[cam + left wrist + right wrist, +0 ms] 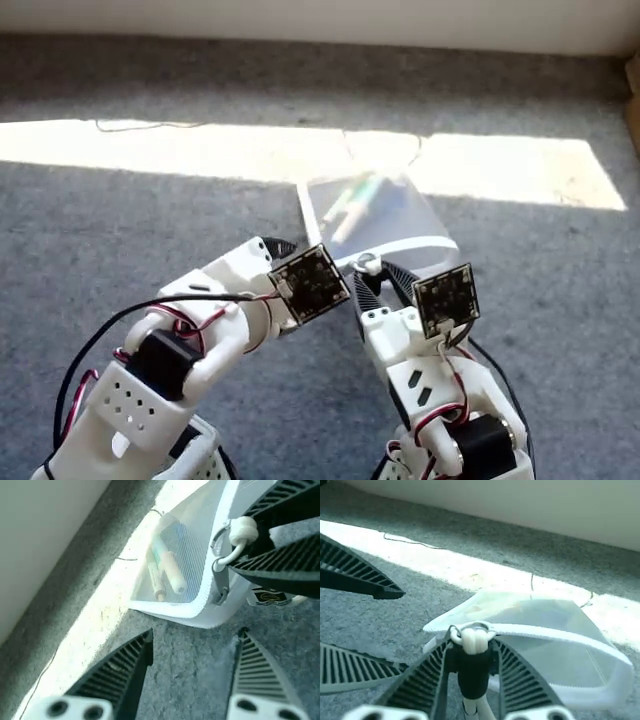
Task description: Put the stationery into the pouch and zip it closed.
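Two-armed, pinches pouch (375,215) zip pull (471,639) in right gripper (471,655), spreads left gripper (195,635) wide, over sun-striped grey carpet (150,230) below pale wall (300,18).

Sunlit grey carpet (120,230) beneath a pale wall (300,18)

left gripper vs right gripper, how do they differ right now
The black ribbed left gripper is open with nothing between its fingers; the black ribbed right gripper is shut on the white zipper pull. The left gripper hangs over bare grey carpet beside the clear mesh pouch, not touching it; the right gripper is at the pouch's zip edge. Both have the same triangular ribbed fingers.
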